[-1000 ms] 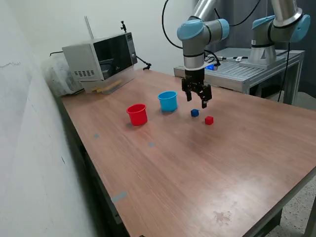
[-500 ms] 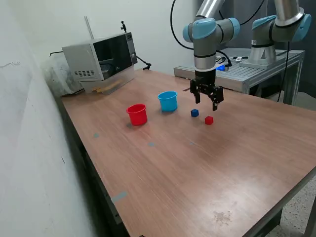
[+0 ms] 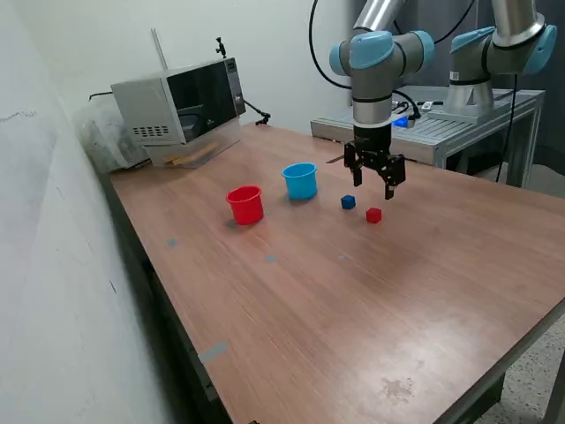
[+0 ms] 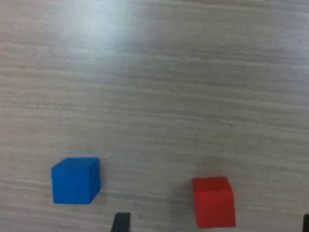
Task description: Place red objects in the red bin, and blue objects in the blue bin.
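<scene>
The black two-finger pincer [image 3: 378, 181] of the grey and light blue robot arm hangs above the brown wood-grain table [image 3: 371, 300], empty, its fingers spread wide apart. It points straight down, a little above and behind the small red cube [image 3: 374, 215] as the exterior view shows it. In the wrist view, two dark fingertips show, one [image 4: 120, 223] on each side of that red cube [image 4: 214, 202]. This suggests the pincer is lining up to come down on it, though it is not yet touching.

Just beside the red cube, toward the exterior view's left, sits a small dark blue cube [image 3: 349, 202], also seen in the wrist view [image 4: 76, 180]. The two cubes are near each other but apart, both flat on the table.

Further toward the exterior view's left stands a small light blue plastic cup [image 3: 300, 180], round and tapered, upright with its mouth open. Beyond it, further left again, stands a matching small red plastic cup [image 3: 245, 205], also upright. These are the bins, and being open at the top, they are ready to take cubes dropped from above. What lies inside them cannot be seen.

Counted on the table: one red cube, one blue cube, one red cup, one blue cup.
</scene>
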Controlling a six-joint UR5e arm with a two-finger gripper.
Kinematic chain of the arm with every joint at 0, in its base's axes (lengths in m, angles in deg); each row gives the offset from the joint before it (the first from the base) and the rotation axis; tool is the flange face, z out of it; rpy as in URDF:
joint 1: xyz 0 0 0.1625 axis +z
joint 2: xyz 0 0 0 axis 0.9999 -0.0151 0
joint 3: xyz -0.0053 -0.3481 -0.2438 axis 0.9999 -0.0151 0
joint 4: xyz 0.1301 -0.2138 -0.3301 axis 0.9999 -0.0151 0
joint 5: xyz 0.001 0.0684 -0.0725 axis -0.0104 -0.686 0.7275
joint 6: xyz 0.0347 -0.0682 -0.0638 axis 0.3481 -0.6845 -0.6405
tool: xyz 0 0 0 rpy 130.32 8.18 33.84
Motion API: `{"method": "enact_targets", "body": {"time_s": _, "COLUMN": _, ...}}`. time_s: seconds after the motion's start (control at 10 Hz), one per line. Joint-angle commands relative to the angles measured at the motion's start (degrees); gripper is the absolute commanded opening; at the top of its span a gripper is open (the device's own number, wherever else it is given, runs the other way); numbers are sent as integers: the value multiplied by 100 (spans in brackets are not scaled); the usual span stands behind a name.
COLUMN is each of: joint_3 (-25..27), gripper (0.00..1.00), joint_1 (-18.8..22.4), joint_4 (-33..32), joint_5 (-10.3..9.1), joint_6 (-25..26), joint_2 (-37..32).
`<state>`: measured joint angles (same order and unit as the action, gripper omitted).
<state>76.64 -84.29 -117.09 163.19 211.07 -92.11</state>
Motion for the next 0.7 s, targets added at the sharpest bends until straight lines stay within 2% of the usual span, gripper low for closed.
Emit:
{"method": "enact_targets", "body": {"time_s": 0.0, "joint_3": -50, "gripper": 100, "joint_1": 17, "joint_4": -101, "joint_5": -6, "joint_6": 4, "joint_2": 165}}
{"method": "enact_targets", "body": {"time_s": 0.2, "joint_3": -59, "gripper": 100, "joint_1": 17, "joint_4": -172, "joint_5": -6, "joint_6": 4, "joint_2": 192}}
{"method": "enact_targets", "body": {"time_s": 0.4, "joint_3": -68, "gripper": 100, "joint_1": 17, "joint_4": -172, "joint_5": -172, "joint_6": -13, "joint_2": 244}}
{"method": "enact_targets", "body": {"time_s": 0.6, "joint_3": -50, "gripper": 100, "joint_1": 34, "joint_4": -172, "joint_5": -208, "joint_6": -75, "joint_2": 271}}
